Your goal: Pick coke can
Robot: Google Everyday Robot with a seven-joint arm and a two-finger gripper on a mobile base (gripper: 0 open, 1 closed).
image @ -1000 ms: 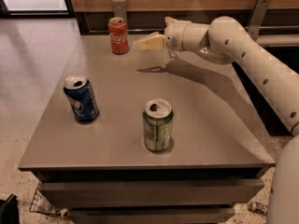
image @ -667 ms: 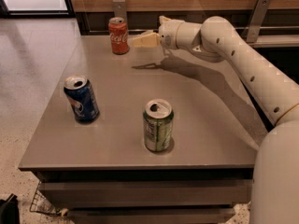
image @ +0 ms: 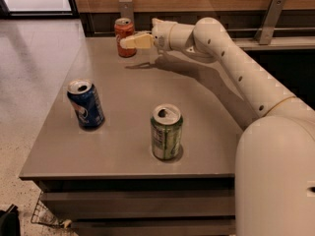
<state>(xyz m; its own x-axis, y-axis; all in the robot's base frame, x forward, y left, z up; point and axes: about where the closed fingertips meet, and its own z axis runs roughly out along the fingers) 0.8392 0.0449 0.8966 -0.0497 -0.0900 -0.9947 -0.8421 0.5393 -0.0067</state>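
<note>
The coke can (image: 124,36), red-orange with a silver top, stands upright at the back left of the grey table (image: 128,132). My gripper (image: 129,42) reaches in from the right at the end of the white arm. Its cream fingers (image: 138,41) overlap the can's right side at mid height. Whether they touch the can cannot be told.
A dark blue can (image: 85,103) stands at the table's left. A green can (image: 166,132) stands near the front middle. A wooden wall panel with metal brackets (image: 269,18) runs behind the table. The white arm (image: 236,68) crosses the table's right side.
The arm has moved left toward the coke can; the fingertips, earlier a gap away from it, now overlap its right side. The cans have not moved.
</note>
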